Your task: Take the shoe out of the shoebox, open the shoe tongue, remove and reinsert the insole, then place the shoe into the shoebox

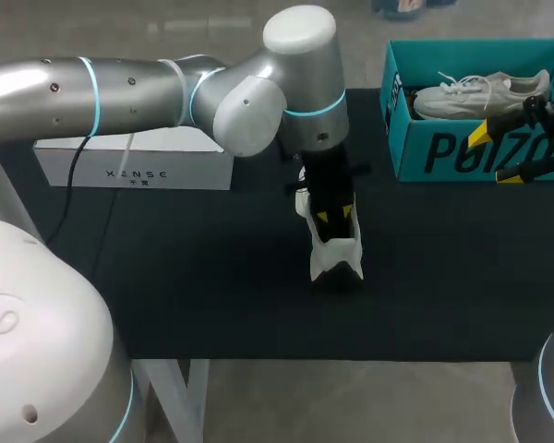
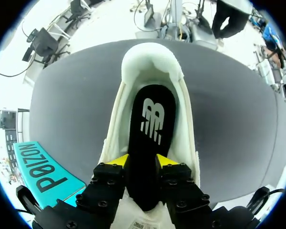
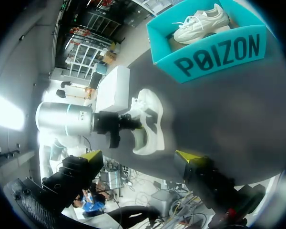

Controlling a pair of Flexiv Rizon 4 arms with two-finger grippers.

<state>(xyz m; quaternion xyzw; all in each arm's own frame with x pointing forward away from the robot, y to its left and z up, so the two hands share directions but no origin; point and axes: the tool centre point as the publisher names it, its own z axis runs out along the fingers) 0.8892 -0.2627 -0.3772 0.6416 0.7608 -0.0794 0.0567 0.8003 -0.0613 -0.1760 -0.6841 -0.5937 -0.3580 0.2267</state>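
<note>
A white shoe (image 1: 337, 254) stands on the black mat (image 1: 194, 277) mid-table, and my left gripper (image 1: 331, 217) reaches down into its opening. In the left wrist view the black insole (image 2: 150, 124) lies inside the shoe (image 2: 152, 62). Its near end rises between my left gripper's (image 2: 143, 162) yellow fingertips, which stand apart along its two edges. The teal shoebox (image 1: 462, 152) sits at the back right with a second white shoe (image 1: 480, 92) inside. My right gripper (image 1: 497, 155) hangs open in front of that box, empty. The right wrist view shows the shoe (image 3: 150, 119) ahead of it.
A white rectangular box (image 1: 134, 161) lies at the back left of the mat, behind my left arm. The teal shoebox (image 3: 219, 52) stands close to the mat's far right edge.
</note>
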